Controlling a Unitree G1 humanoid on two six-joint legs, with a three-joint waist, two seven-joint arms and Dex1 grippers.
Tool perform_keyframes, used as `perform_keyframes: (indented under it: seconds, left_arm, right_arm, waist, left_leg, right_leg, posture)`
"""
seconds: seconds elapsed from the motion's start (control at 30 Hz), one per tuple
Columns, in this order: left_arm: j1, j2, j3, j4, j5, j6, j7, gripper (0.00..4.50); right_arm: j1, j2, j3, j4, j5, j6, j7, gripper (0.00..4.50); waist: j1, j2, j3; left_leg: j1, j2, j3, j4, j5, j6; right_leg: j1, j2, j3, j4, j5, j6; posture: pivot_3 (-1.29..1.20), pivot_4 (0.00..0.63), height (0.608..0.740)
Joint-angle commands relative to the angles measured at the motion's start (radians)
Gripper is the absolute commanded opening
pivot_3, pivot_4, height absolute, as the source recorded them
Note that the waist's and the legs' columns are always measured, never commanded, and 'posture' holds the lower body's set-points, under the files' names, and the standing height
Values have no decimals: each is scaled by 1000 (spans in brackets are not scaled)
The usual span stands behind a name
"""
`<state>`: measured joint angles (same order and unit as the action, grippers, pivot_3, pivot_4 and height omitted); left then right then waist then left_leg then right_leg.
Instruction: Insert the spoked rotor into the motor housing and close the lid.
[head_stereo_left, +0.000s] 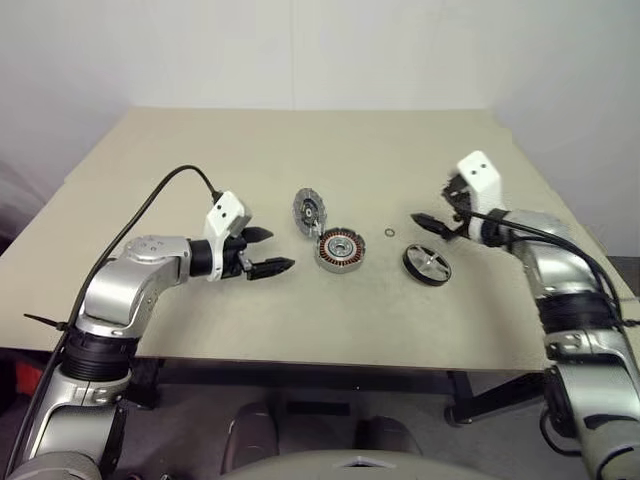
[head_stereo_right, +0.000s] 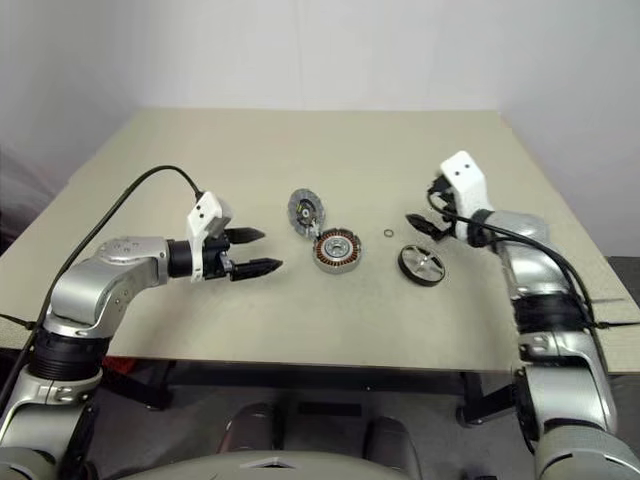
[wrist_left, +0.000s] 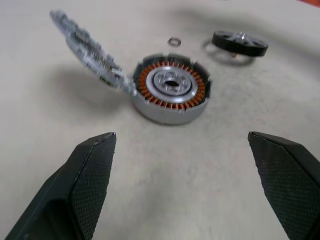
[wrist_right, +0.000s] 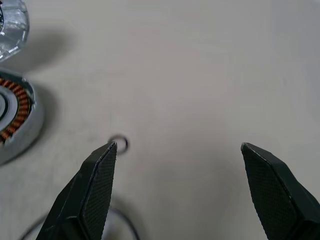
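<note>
both jaws wide open and empty above the beige table (head_stereo_left: 200, 330)

left gripper (head_stereo_left: 268, 251) and right gripper (head_stereo_left: 432, 226) have black textured fingers. between them the stator, with copper coils, sits inside the round grey motor housing (wrist_left: 150, 109). the slotted lid (head_stereo_left: 309, 211) stands tilted, touching the housing rim. a dark wheel (head_stereo_left: 427, 264) and a tiny ring (head_stereo_left: 388, 234) lie near.

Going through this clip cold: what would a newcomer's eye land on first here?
Probably the copper-wound stator at mid-table, sitting inside the silvery motor housing, with the slotted lid propped tilted against the housing's edge rather than closed. Next, the open left gripper and right gripper flanking it, holding nothing. A dark wheel-like part and tiny washer ring lie nearer the right gripper.
</note>
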<state>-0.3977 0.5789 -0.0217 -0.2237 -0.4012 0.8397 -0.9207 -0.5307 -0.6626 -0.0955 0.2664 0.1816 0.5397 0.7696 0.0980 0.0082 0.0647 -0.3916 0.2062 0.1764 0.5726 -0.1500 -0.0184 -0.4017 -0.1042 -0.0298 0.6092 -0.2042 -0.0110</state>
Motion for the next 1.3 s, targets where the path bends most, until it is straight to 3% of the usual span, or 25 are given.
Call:
perform_keyframes:
  seconds: [0.03, 0.17, 0.3, 0.47, 0.7, 1.3]
  left_arm:
    - [-3, 12, 23, -22, -31, -7, 8, 4486]
    - [3, 11, 16, -20, -42, -9, 18, 4486]
    - [19, 9, 6, -21, -47, -11, 23, 4486]
    - [24, 9, -13, -21, -54, -11, 22, 4486]
    - [25, 25, -12, -23, -50, -15, 28, 4486]
    - [41, 56, -6, -44, -47, -29, 62, 4486]
  right_arm:
    - [66, -28, -146, -119, 136, 164, 7, 4500]
    - [184, -14, -285, -238, 277, 394, -28, 4500]
    - [235, 61, -534, -339, 511, 785, -104, 4500]
    - [173, 181, -758, -317, 542, 1055, -247, 4500]
    - [187, 305, -783, -322, 506, 1074, -374, 4500]
    - [72, 467, -745, -284, 510, 998, -469, 4500]
  waist:
    - [0, 0, 0]
    - [1, 0, 0]
    - [-2, 2, -1]
    - [1, 3, -2]
    - [2, 5, -3]
    - [1, 8, -6]
  left_leg:
    - [1, 0, 0, 0, 0, 0]
    - [6, 0, 0, -1, 0, 0]
    - [9, 0, 0, -1, 0, 0]
    - [10, 1, 0, -1, 1, -2]
    - [11, 1, 0, -3, 4, -6]
    - [15, 2, 0, -11, 8, -14]
  right_leg:
    - [1, 0, 0, 0, 0, 0]
    - [5, 0, 1, 0, -1, 1]
    - [5, 1, 2, 0, -4, 7]
    - [6, 3, 2, 1, -5, 8]
    - [5, 2, 3, 1, -5, 9]
    - [3, 7, 5, 1, -5, 9]
  posture:
    - [0, 0, 740]
    - [0, 0, 740]
    - [0, 0, 740]
    - [0, 0, 740]
    - [0, 0, 740]
    - [0, 0, 740]
